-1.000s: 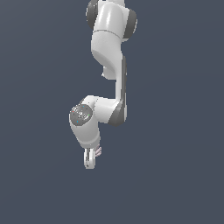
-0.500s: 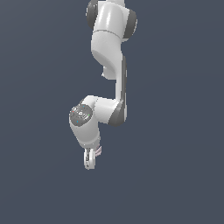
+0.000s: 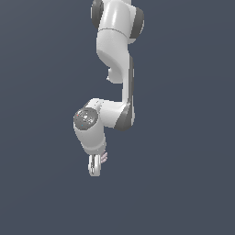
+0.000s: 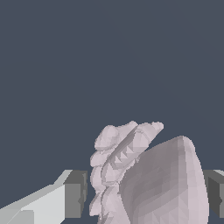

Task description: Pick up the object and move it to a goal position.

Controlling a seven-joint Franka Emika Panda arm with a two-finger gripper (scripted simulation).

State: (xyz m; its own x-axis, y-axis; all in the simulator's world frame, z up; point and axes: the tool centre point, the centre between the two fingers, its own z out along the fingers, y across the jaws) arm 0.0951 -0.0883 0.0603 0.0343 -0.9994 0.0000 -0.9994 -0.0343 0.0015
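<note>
The object (image 4: 144, 175) is a lumpy pale pinkish-grey thing with ridged folds, and it fills the space between the two fingers in the wrist view. One finger (image 4: 74, 194) presses one side of it and the other finger (image 4: 215, 192) meets the opposite side. My gripper (image 4: 144, 194) is shut on it. In the exterior view the gripper (image 3: 96, 166) points down from the white arm, and only a pink sliver of the object (image 3: 105, 158) peeks out beside the fingers.
Only a plain dark blue-grey background surrounds the white arm (image 3: 114, 69) in both views. No table, container or goal marker shows.
</note>
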